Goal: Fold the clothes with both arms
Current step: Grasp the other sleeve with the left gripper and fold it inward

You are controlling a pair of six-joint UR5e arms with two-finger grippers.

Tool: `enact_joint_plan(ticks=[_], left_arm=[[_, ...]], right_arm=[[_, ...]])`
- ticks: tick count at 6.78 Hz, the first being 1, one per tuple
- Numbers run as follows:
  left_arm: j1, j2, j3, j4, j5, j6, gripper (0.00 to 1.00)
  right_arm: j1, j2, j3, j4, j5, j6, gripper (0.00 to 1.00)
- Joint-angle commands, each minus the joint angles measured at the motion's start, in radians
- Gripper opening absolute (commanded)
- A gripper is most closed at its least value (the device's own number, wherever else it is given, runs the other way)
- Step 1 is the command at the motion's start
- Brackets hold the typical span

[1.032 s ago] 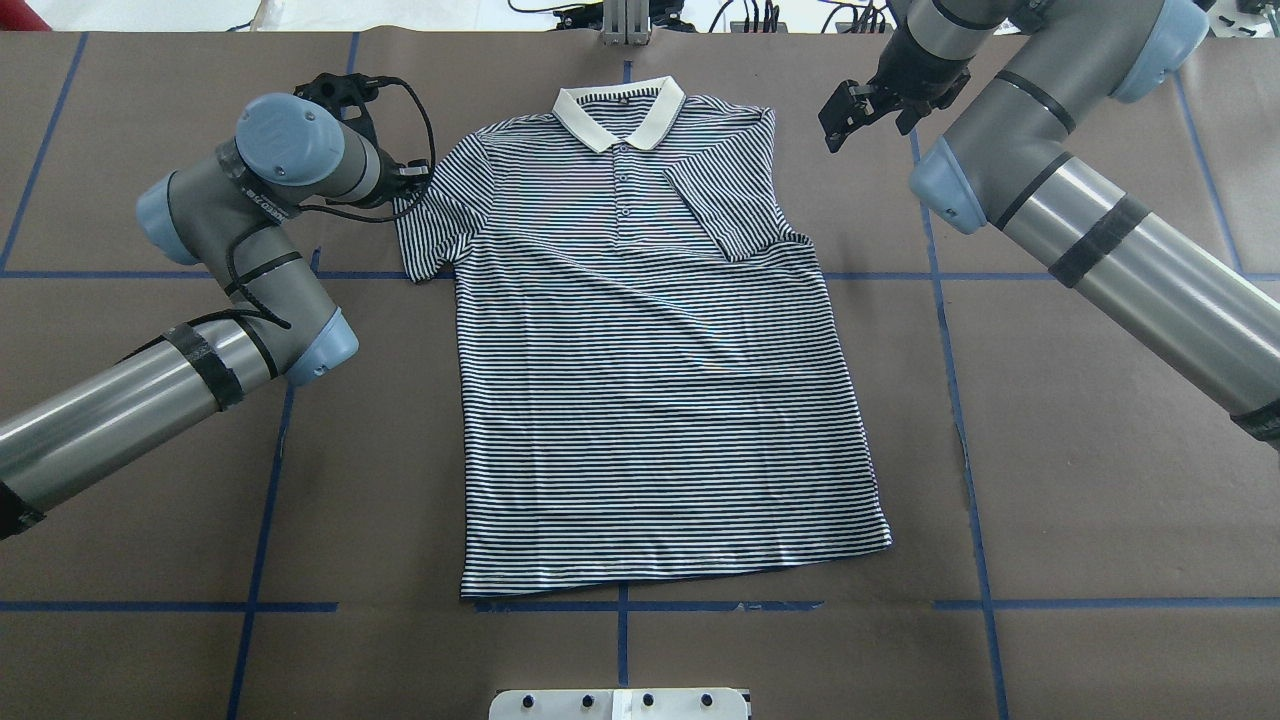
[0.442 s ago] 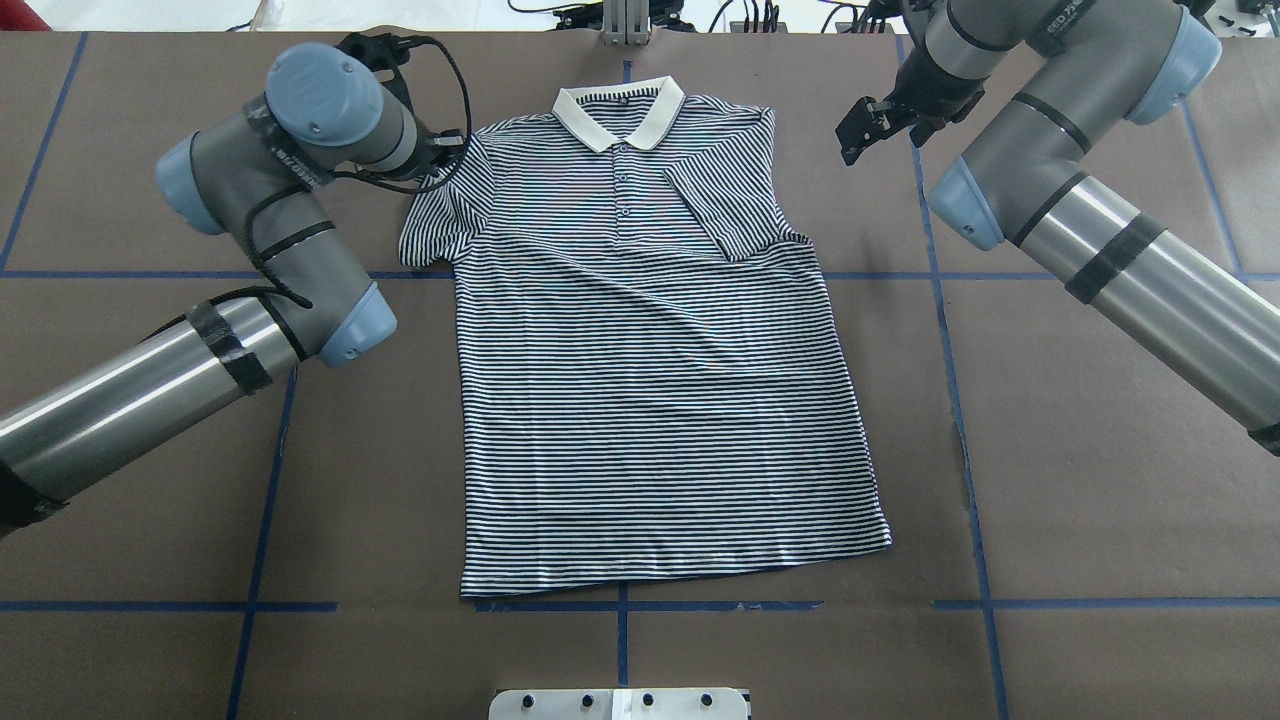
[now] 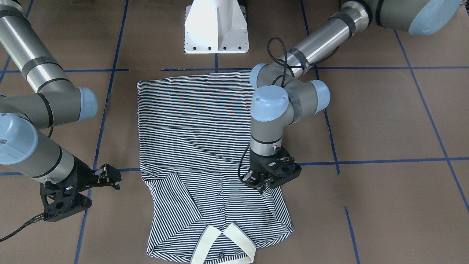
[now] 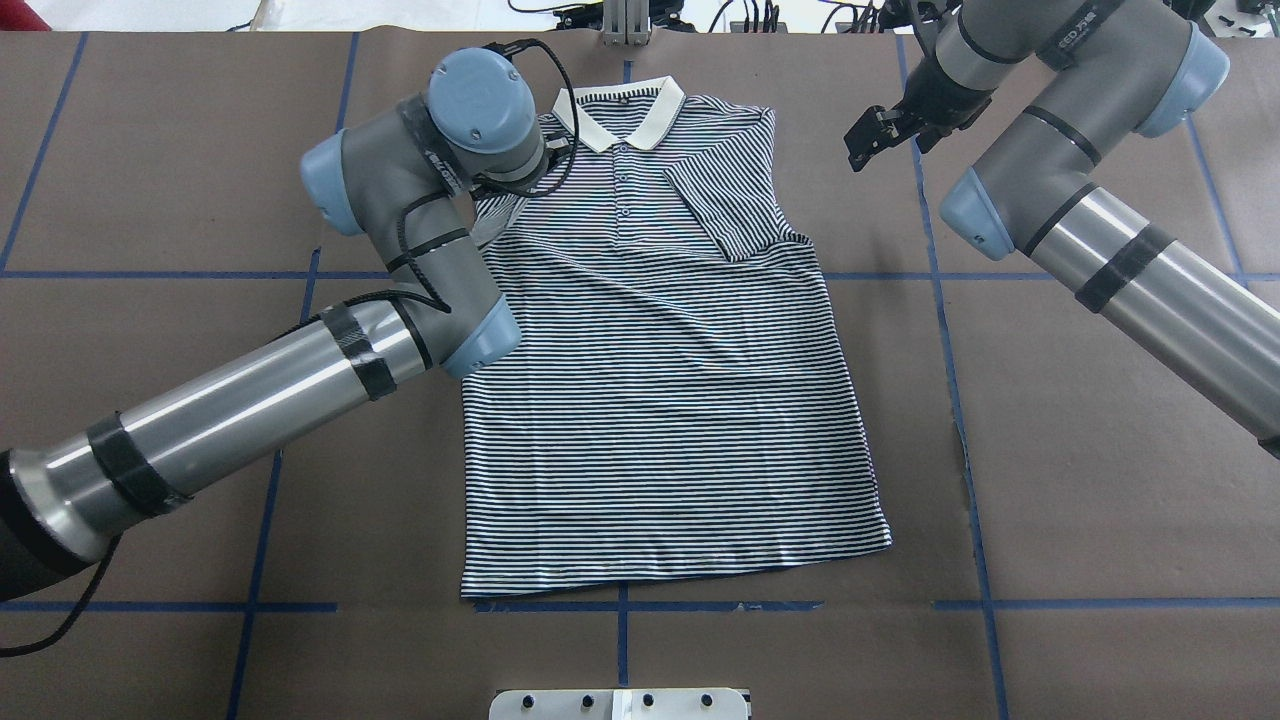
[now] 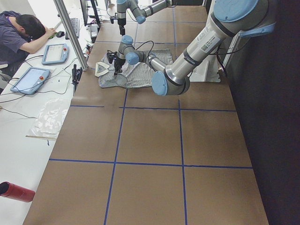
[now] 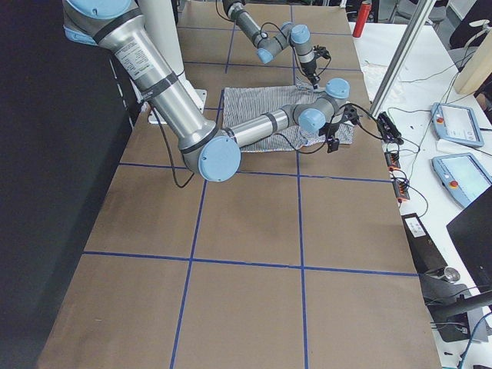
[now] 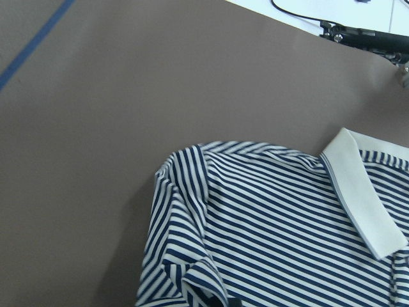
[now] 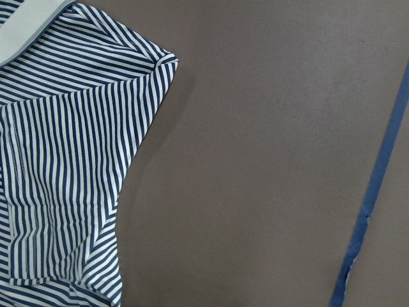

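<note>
Shirt (image 4: 660,400) lies flat, face up, on the counter (image 4: 1050,450). Left claw (image 3: 266,187) looks clenched on the left sleeve (image 7: 185,268). Right claw (image 3: 114,178) hangs released just beside the shirt. If you pull that sleeve too far, the thin knit may bunch or drag the whole shirt askew.

Side view along brown desk (image 5: 150,140), blue tape grid.
Near left arm (image 5: 187,56) reaches to far striped polo shirt (image 5: 138,77); left gripper (image 5: 115,69) points down at its edge beside cream collar (image 5: 100,70), jaw state unreadable. Far right arm (image 5: 140,7) beyond. Person (image 5: 18,33) leans on side desk; red cylinder (image 5: 16,191) at near corner.
</note>
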Motion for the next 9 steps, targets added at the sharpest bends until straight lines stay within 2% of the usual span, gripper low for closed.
enact_joint_plan(ticks=[1, 3, 4, 5, 6, 7, 8, 9], left_arm=[[0.017, -0.031, 0.106, -0.134, 0.055, 0.006, 1.00], [0.014, -0.031, 0.077, -0.188, 0.046, 0.074, 1.00], [0.014, -0.016, 0.027, -0.170, -0.004, 0.092, 1.00], [0.014, 0.057, -0.114, -0.084, -0.091, 0.156, 1.00], [0.014, 0.158, -0.325, 0.035, -0.098, 0.205, 1.00], [0.022, 0.281, -0.542, 0.149, -0.125, 0.261, 1.00], [0.020, 0.382, -0.695, 0.166, -0.188, 0.273, 1.00], [0.022, 0.457, -0.794, 0.167, -0.192, 0.273, 1.00]], right_arm=[[0.000, 0.002, 0.002, 0.002, 0.001, 0.014, 1.00], [0.002, 0.005, 0.001, -0.002, 0.003, 0.028, 1.00], [0.000, 0.010, 0.011, -0.004, 0.013, 0.091, 1.00], [-0.005, -0.007, 0.048, -0.002, 0.009, 0.147, 1.00], [-0.003, -0.024, 0.088, -0.008, 0.012, 0.152, 1.00], [-0.024, -0.115, 0.179, -0.007, -0.035, 0.161, 1.00], [-0.122, -0.272, 0.361, -0.005, -0.163, 0.251, 1.00], [-0.202, -0.389, 0.483, 0.001, -0.205, 0.314, 1.00]])
